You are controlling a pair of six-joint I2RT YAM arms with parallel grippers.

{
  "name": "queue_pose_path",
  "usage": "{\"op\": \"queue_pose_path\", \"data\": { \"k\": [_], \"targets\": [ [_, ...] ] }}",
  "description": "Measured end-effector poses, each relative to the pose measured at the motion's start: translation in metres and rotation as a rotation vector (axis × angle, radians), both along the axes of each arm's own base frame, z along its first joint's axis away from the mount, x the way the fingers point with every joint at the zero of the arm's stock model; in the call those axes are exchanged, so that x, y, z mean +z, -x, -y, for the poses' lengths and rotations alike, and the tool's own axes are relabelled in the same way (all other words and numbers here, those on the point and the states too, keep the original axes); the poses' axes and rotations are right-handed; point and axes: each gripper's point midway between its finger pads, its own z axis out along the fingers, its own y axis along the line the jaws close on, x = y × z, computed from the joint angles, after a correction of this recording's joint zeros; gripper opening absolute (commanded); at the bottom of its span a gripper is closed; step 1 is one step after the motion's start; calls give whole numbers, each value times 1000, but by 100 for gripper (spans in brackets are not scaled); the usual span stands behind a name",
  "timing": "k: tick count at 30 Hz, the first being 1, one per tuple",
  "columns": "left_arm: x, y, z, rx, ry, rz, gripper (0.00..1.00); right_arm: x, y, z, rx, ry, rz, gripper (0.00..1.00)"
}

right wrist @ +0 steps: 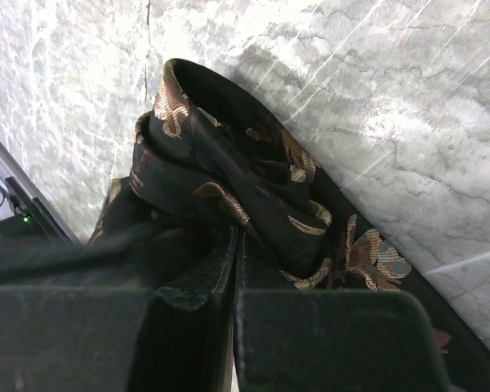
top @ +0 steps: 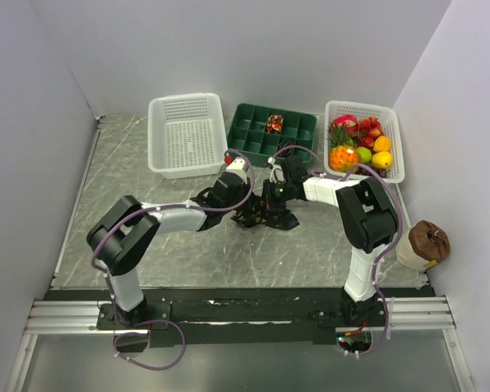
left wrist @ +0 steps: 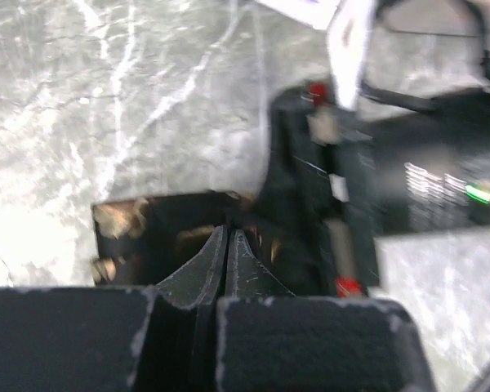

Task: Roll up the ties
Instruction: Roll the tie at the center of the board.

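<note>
The black-brown patterned fabric necktie [top: 263,217] is found bunched at the middle of the grey marbled counter [top: 160,257], between both arms. The right tool [right wrist: 238,238] is closed, with a fold of the necktie pinched at its tips. The left tool [left wrist: 227,238] is closed at the fabric's edge; a grip there cannot be confirmed.
</note>
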Motion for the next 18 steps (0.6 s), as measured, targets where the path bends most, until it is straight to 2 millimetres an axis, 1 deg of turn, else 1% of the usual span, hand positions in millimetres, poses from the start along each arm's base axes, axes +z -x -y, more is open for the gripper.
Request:
{"op": "queue_pose_path", "data": {
  "k": [3, 6, 11, 13, 14, 15, 17, 18],
  "targets": [
    [-19, -6, -3, 13, -32, -22, 1, -1, 0, 0, -1, 0, -3, 0],
    [-33, -8, -5, 20, -48, -38, 1, -1, 0, 0, -1, -1, -4, 1],
    [-42, -12, -2, 23, -41, -32, 1, 0, -2, 3, -11, -1, -4, 6],
    [-43, -14, 0, 25, -34, -27, 1, 2, -2, 6, -20, 4, 4, 13],
    [-43, -15, 0, 25, -31, -24, 1, 4, -3, 9, -28, 9, 14, 26],
    [-44, -15, 1, 27, -28, -23, 1, 7, -2, 12, -34, 13, 23, 43],
    [-44, -16, 1, 29, -23, -21, 1, 16, -2, 20, -55, 15, 52, 58],
    [-44, -16, 1, 30, -20, -20, 1, 22, -3, 24, -65, 15, 74, 69]
  ]
}}
